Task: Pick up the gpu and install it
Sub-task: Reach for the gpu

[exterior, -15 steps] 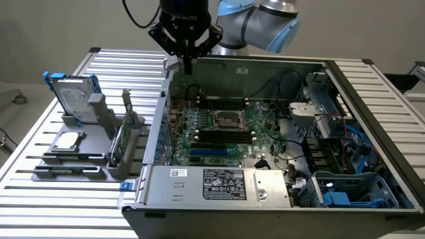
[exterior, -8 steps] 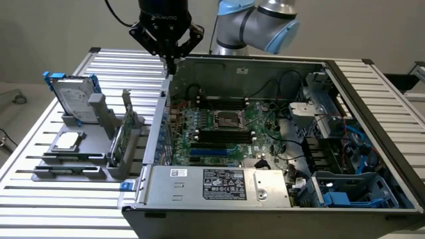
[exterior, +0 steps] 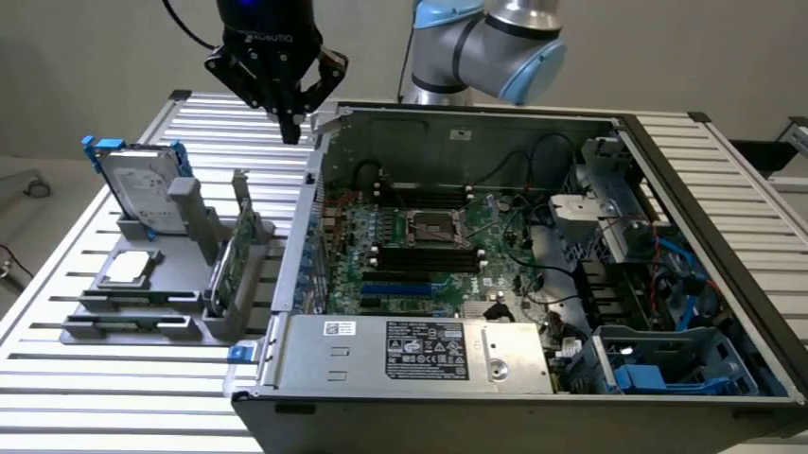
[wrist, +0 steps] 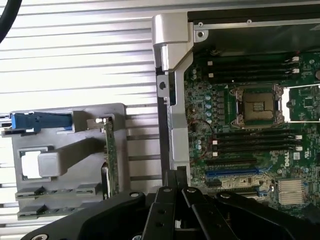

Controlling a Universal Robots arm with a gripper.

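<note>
The black claw (exterior: 290,125) hangs with its fingers pressed together and nothing between them, above the far corner of an open computer case (exterior: 467,132) on the exterior view's left. The case lies on a slatted metal table (exterior: 76,378), its green motherboard (exterior: 430,255) exposed. Just beside the case sits a grey parts holder (exterior: 187,210). A hard drive with a blue frame (exterior: 142,184) stands in it. The gpu (exterior: 225,270) stands on edge in the holder's slot nearest the case, well apart from the claw. A square silver processor chip (exterior: 129,269) lies flat nearby.
</note>
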